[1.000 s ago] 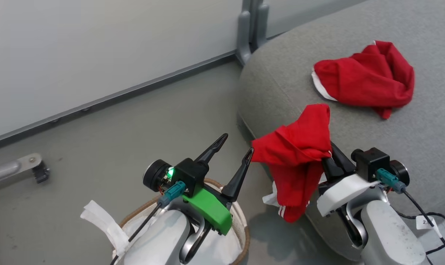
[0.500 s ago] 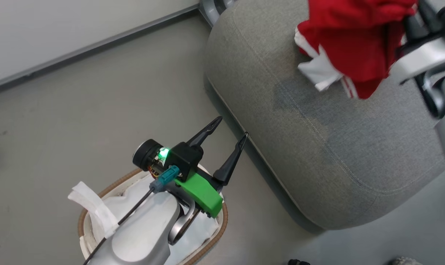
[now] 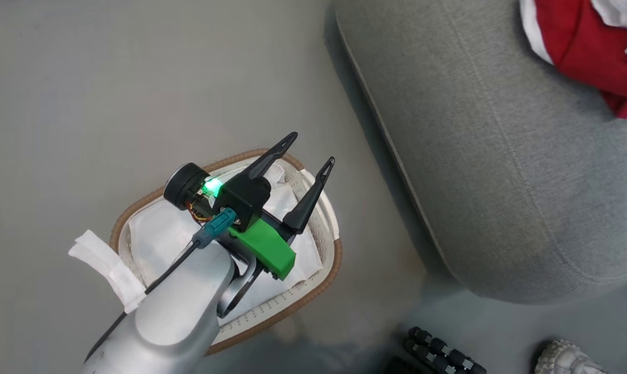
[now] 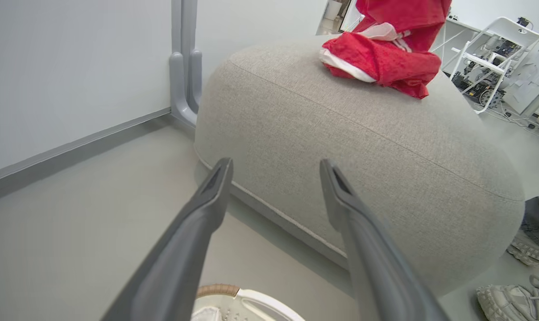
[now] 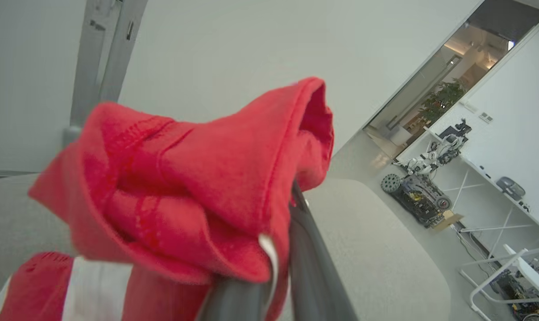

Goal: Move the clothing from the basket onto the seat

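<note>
Our right gripper (image 5: 292, 209), clamped on a red garment (image 5: 198, 187), has carried it from the edge of the seat (image 3: 500, 156) to over the other garment (image 4: 381, 62) lying there. Our left gripper (image 3: 313, 147) hangs wide and empty above the basket (image 3: 313, 291). We judge release comes next.

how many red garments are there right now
2. One red garment lies on the seat; the other is clamped in the right end effector just above it. The left arm hides part of the basket, so more may be hidden.
</note>
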{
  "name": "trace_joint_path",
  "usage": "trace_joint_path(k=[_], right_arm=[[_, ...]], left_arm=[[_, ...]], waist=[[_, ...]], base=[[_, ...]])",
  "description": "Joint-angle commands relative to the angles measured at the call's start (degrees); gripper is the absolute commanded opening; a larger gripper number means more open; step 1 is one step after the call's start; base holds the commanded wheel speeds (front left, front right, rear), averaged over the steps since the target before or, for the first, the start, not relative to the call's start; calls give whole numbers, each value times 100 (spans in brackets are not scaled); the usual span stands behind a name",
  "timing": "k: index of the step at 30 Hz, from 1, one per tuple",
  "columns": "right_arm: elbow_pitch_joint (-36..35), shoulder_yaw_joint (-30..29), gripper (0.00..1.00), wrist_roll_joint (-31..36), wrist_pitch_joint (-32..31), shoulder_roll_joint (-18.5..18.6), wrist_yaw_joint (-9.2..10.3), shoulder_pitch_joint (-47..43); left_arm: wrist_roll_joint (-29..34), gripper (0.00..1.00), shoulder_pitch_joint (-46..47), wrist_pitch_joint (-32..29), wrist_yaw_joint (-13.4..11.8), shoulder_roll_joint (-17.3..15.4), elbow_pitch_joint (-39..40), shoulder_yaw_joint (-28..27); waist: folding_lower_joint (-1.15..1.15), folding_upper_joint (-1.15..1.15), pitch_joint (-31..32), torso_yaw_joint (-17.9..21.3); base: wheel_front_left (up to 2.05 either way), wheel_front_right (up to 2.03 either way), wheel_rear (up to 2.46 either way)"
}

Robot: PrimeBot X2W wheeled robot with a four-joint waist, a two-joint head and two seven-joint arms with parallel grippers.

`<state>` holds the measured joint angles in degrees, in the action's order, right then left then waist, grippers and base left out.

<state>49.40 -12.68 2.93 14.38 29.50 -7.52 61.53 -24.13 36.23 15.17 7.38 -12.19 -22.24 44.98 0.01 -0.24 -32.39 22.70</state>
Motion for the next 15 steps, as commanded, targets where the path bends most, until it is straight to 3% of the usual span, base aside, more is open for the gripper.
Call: trace_joint_path(k=[1,8,9,10,15], right_arm=[[163,-179,0,-25,0,-92,6,-162],[927,-859,1,82,58,-404,6,-720],[950,-921,36,80,70,-433,6,-778],[963,-984,100,94,75,-475,6,-859],[516,-1158,100,79,81,-701,6,-1280]], left_arm=[[16,100,141,-6,13,-56,25,-26],[41,100,158,-6,13,-94,23,-289],[50,100,148,-6,13,-93,14,-341],[58,100,122,-6,13,-89,-4,-407],[83,100,-115,-6,13,-43,-123,-787]], waist=[[-1,24,-626,-531],[-1,24,-707,-628],[-1,24,-685,-629],[-1,24,-635,-630],[-1,24,-274,-625]], base=[[0,0,0],[0,0,0],[0,0,0],[0,0,0],[0,0,0]])
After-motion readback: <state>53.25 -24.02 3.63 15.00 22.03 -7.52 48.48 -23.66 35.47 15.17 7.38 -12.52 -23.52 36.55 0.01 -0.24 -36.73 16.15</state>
